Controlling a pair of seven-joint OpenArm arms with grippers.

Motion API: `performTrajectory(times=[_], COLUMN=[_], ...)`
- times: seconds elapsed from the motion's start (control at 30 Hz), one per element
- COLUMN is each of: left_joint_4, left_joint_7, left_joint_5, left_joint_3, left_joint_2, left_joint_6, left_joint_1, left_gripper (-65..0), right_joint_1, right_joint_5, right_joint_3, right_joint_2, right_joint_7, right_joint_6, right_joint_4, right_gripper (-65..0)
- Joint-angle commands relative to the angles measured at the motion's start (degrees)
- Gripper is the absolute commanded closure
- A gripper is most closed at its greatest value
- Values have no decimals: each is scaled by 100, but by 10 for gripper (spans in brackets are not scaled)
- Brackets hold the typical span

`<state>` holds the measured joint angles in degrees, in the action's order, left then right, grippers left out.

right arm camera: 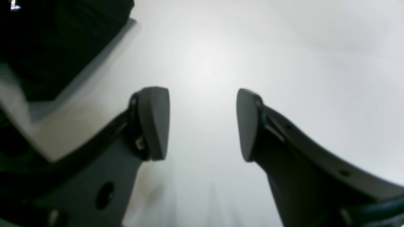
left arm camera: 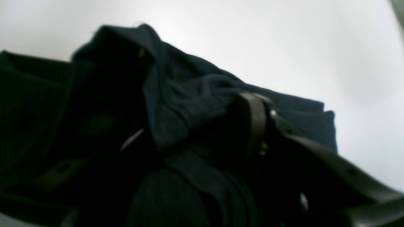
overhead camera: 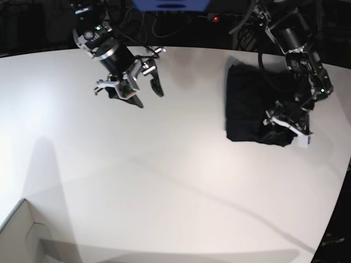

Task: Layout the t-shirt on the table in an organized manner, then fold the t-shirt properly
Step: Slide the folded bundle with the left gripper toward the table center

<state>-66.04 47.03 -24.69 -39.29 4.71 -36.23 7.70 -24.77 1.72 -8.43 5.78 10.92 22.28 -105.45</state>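
Two arms hang over the white table, one toward each far corner. The t-shirt lies at about two o'clock on the tabletop, a compact black bundle with fairly straight left and near edges and a rumpled lump at its right near corner. The left gripper is down on that lump. In the left wrist view, a raised fold of the t-shirt bunches up between its dark fingers, so the jaws look part closed with cloth gathered between them, though the blur and the black-on-black make the far finger hard to pick out.

The right gripper hangs at about eleven o'clock, well apart from the shirt, tilted down toward the table. Its jaws stand wide, and in the right wrist view its two pads have only bare white table between them. It holds nothing.

A pale cardboard box corner pokes in at seven o'clock, at the table's near left edge. Long soft shadows of the arms cross the near half of the tabletop.
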Motion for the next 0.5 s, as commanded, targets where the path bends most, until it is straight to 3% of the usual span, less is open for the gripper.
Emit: performTrajectory(times=[0.0, 0.23, 0.33, 0.47], left_joint_4=[59, -240, -662, -1119], left_joint_7=[234, 286, 295, 744], left_joint_5=[161, 143, 152, 179], left_joint_3=[214, 1182, 1287, 1322], left_joint_2=[-9, -185, -194, -150], left_joint_6=[49, 49, 49, 49], left_joint_1=[113, 517, 517, 403], left_gripper=[-314, -315, -315, -316], right_joint_1=[12, 12, 12, 20], right_joint_5=[-62, -62, -62, -62], right_joint_3=[38, 328, 399, 451], right_joint_2=[-2, -2, -2, -2], right_joint_7=[-155, -155, -155, -155], right_joint_6=[9, 9, 9, 9], right_joint_4=[-97, -114, -123, -123], right_gripper=[-307, -308, -308, -308])
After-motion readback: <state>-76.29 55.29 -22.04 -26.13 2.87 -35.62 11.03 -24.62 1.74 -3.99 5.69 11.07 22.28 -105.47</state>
